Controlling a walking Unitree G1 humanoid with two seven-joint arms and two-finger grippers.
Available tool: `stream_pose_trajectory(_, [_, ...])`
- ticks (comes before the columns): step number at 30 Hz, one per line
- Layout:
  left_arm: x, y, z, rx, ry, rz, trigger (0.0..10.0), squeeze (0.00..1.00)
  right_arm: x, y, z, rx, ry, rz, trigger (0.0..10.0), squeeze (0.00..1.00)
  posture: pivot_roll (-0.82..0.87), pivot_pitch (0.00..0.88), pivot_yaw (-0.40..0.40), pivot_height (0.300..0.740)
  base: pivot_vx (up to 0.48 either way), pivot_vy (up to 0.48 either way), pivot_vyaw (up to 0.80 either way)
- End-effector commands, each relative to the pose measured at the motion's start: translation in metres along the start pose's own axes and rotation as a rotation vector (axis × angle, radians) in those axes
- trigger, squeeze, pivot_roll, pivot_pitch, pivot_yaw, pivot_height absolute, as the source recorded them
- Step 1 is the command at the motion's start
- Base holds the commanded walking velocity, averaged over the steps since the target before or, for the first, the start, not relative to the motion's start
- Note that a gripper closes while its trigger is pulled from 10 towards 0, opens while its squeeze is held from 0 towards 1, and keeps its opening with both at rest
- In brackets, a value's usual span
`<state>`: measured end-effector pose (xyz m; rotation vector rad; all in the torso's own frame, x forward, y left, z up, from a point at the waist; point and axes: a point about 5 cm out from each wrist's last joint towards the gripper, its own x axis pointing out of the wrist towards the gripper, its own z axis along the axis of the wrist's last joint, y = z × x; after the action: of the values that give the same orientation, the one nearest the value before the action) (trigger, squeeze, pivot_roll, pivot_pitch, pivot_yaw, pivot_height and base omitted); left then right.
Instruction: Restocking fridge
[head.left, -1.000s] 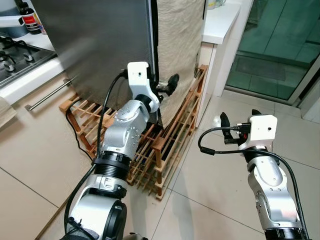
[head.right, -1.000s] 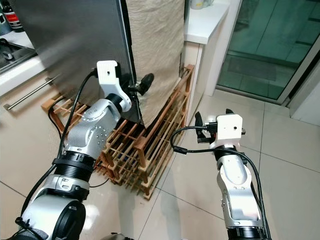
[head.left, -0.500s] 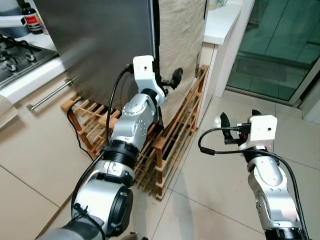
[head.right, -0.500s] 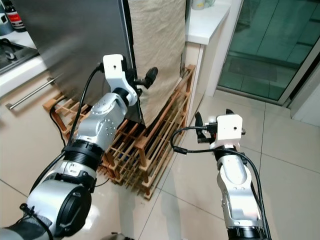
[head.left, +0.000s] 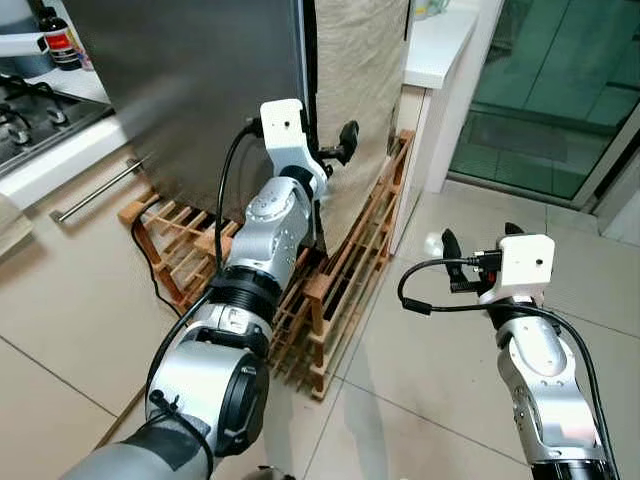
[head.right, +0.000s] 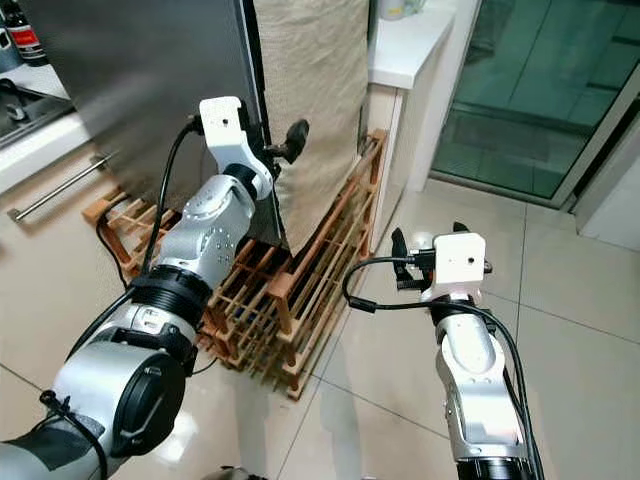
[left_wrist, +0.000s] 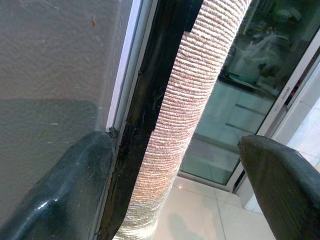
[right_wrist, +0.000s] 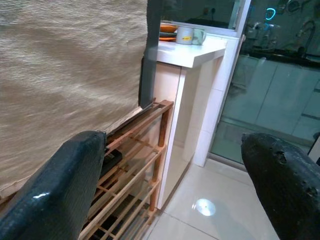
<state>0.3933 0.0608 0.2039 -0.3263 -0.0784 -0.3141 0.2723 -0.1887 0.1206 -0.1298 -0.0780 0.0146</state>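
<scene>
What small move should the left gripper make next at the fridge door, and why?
Probably ease the left gripper forward and close on the fridge door edge: its fingers are open, one against the steel front, the other beyond the dark gap beside the beige cloth.

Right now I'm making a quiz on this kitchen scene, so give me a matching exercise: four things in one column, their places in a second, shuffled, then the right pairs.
Things:
1. left gripper
2. right gripper
3. wooden rack
4. mugs

Places:
A. on the white counter
B. on the floor, against the base of the fridge
C. raised at the fridge door's edge, beside the woven cloth
D. held over the floor tiles, apart from the fridge

Pairs: 1-C, 2-D, 3-B, 4-A
</scene>
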Motion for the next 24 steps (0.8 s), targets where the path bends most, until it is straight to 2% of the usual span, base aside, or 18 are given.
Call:
stream_pose_trajectory(1, [0.001, 0.004, 0.005, 0.004, -0.020, 0.012, 10.0, 0.00, 0.000, -0.002, 0.003, -0.008, -0.018, -0.007, 10.0, 0.03, -0.14, 0.000, 0.080, 0.740, 0.000, 0.000, 0.00])
stream_pose_trajectory(6, [0.003, -0.017, -0.003, -0.004, -0.002, -0.111, 10.0, 0.00, 0.000, -0.001, 0.002, -0.007, -0.015, -0.002, 10.0, 0.04, -0.13, 0.000, 0.075, 0.740, 0.000, 0.000, 0.00])
stream_pose_trajectory(7, [0.004, -0.023, -0.004, 0.001, 0.001, -0.146, 10.0, 0.00, 0.000, -0.001, 0.002, -0.007, -0.014, -0.002, 10.0, 0.04, -0.13, 0.000, 0.073, 0.740, 0.000, 0.000, 0.00])
stream_pose_trajectory(8, [0.005, -0.037, -0.007, -0.004, 0.024, -0.228, 10.0, 0.00, 0.002, -0.001, 0.002, -0.007, -0.015, 0.000, 10.0, 0.03, -0.13, 0.000, 0.073, 0.740, 0.000, 0.000, 0.00])
stream_pose_trajectory(9, [0.005, -0.037, -0.007, -0.004, 0.024, -0.228, 10.0, 0.00, 0.002, -0.001, 0.002, -0.007, -0.015, 0.000, 10.0, 0.03, -0.13, 0.000, 0.073, 0.740, 0.000, 0.000, 0.00])
stream_pose_trajectory(10, [0.005, -0.043, -0.009, -0.013, 0.039, -0.266, 10.0, 0.00, 0.002, -0.001, 0.003, -0.007, -0.016, 0.001, 10.0, 0.03, -0.13, 0.000, 0.072, 0.740, 0.000, 0.000, 0.00])
stream_pose_trajectory(12, [0.004, -0.065, -0.009, -0.047, 0.035, -0.395, 10.0, 0.00, 0.003, 0.000, 0.003, -0.007, -0.018, 0.003, 10.0, 0.03, -0.13, 0.000, 0.074, 0.740, 0.000, 0.000, 0.00])
stream_pose_trajectory(13, [0.004, -0.065, -0.009, -0.047, 0.035, -0.395, 10.0, 0.00, 0.003, 0.000, 0.003, -0.007, -0.018, 0.003, 10.0, 0.03, -0.13, 0.000, 0.074, 0.740, 0.000, 0.000, 0.00])
stream_pose_trajectory(14, [-0.001, -0.093, -0.008, -0.065, 0.013, -0.580, 10.0, 0.00, 0.003, 0.001, 0.003, -0.006, -0.018, 0.004, 10.0, 0.04, -0.14, 0.000, 0.078, 0.740, 0.000, 0.000, 0.00])
stream_pose_trajectory(16, [-0.007, -0.111, -0.006, -0.089, -0.005, -0.708, 10.0, 0.00, 0.002, 0.002, 0.002, -0.005, -0.016, 0.004, 10.0, 0.03, -0.14, 0.000, 0.080, 0.740, 0.000, 0.000, 0.00])
stream_pose_trajectory(19, [-0.014, -0.131, -0.006, -0.120, -0.011, -0.832, 10.0, 0.00, 0.000, 0.002, 0.001, -0.003, -0.013, 0.003, 10.0, 0.04, -0.15, 0.000, 0.083, 0.740, 0.000, 0.000, 0.00])
stream_pose_trajectory(20, [-0.014, -0.131, -0.006, -0.120, -0.011, -0.832, 10.0, 0.00, 0.000, 0.002, 0.001, -0.003, -0.013, 0.003, 10.0, 0.04, -0.15, 0.000, 0.083, 0.740, 0.000, 0.000, 0.00])
stream_pose_trajectory(21, [-0.020, -0.147, -0.008, -0.145, -0.011, -0.926, 10.0, 0.00, -0.001, 0.003, 0.000, -0.002, -0.011, 0.006, 10.0, 0.03, -0.16, 0.000, 0.085, 0.740, 0.000, 0.000, 0.00])
stream_pose_trajectory(22, [-0.024, -0.154, -0.008, -0.159, -0.014, -0.963, 10.0, 0.00, -0.001, 0.004, 0.000, -0.002, -0.011, 0.007, 10.0, 0.03, -0.16, 0.000, 0.085, 0.740, 0.000, 0.000, 0.00])
stream_pose_trajectory(23, [-0.024, -0.154, -0.008, -0.159, -0.014, -0.963, 10.0, 0.00, -0.001, 0.004, 0.000, -0.002, -0.011, 0.007, 10.0, 0.03, -0.16, 0.000, 0.085, 0.740, 0.000, 0.000, 0.00])
stream_pose_trajectory(24, [-0.029, -0.161, -0.007, -0.193, -0.011, -1.015, 10.0, 0.00, -0.002, 0.005, 0.000, -0.001, -0.011, 0.009, 10.0, 0.03, -0.16, 0.000, 0.089, 0.740, 0.000, 0.000, 0.00])
